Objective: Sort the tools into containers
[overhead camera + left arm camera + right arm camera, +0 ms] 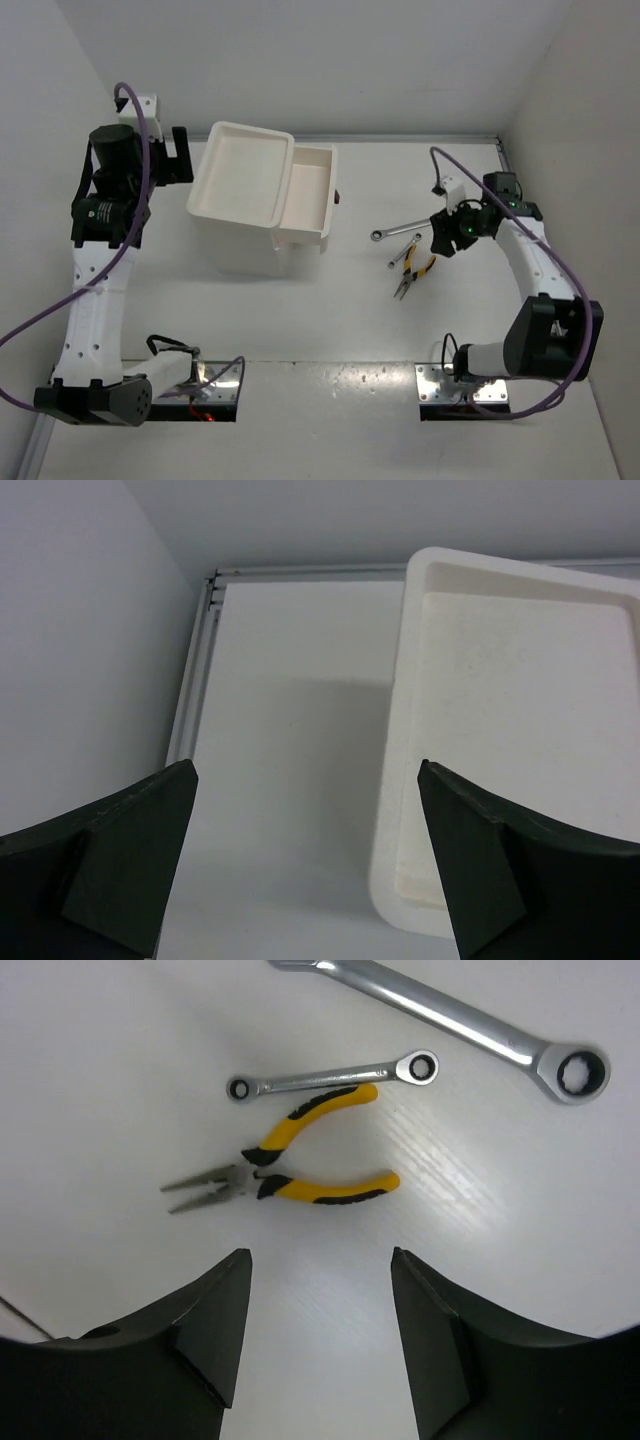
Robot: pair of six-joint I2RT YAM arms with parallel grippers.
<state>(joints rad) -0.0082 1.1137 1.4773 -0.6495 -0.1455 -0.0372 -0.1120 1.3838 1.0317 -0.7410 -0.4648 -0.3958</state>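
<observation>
The white box unit (240, 178) stands at the back left with its top tray empty and one drawer (308, 190) pulled out to the right. Yellow-handled pliers (414, 270) lie on the table right of it, beside a small silver wrench (404, 251) and a long silver wrench (398, 230). In the right wrist view the pliers (290, 1170), small wrench (330, 1077) and long wrench (470, 1030) lie ahead of my open, empty right gripper (320, 1260). My right gripper (445, 235) hovers just right of them. My left gripper (180, 155) is open and empty, left of the box (520, 710). No screwdrivers are in view.
White walls close in the table on the left, back and right. A metal strip (400, 139) runs along the table's back edge. Purple cables loop off both arms.
</observation>
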